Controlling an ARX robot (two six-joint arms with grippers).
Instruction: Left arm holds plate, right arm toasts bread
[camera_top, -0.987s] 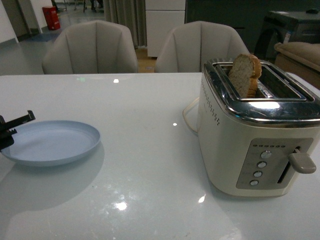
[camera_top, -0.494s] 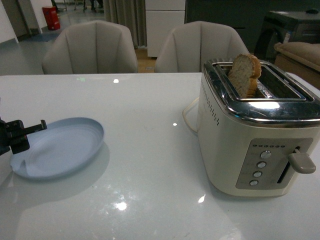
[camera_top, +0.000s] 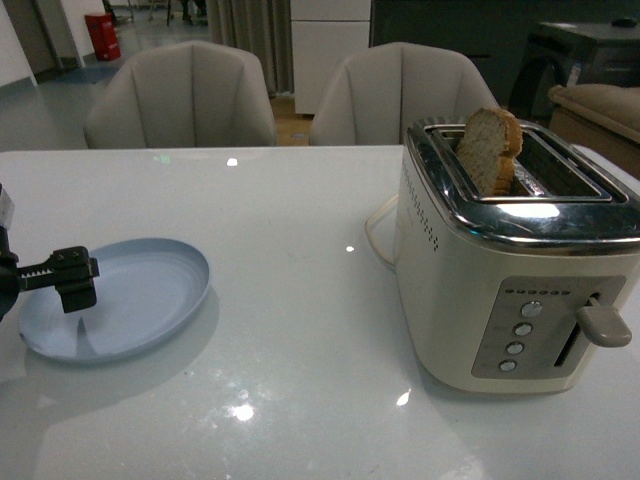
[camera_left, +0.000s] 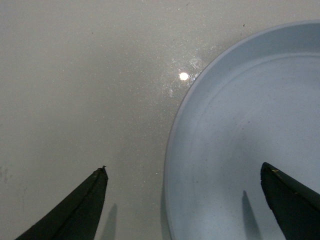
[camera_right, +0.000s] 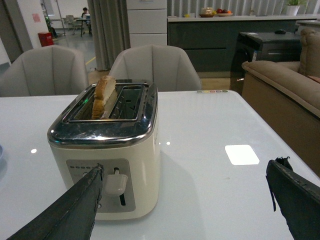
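The pale-blue plate (camera_top: 125, 300) lies on the white table at the left, its near-left part under my left gripper (camera_top: 55, 280). That gripper is open; in the left wrist view its jaws straddle the plate's rim (camera_left: 172, 145), one finger over the table, one over the plate (camera_left: 240, 150). The bread (camera_top: 490, 150) stands upright in the left slot of the cream toaster (camera_top: 500, 270), also seen in the right wrist view (camera_right: 103, 95). My right gripper (camera_right: 185, 195) is open and empty, in front of the toaster (camera_right: 107, 150), out of the front view.
The toaster's lever (camera_top: 603, 325) is up at its front right. Its cord (camera_top: 375, 235) loops behind on the table. Two grey chairs (camera_top: 185, 95) stand at the far edge. A sofa (camera_right: 285, 85) stands beyond the table's right side.
My left gripper has moved right over the plate's near-left edge. The plate was tipped up half a second ago and now lies flatter, shifted slightly right.
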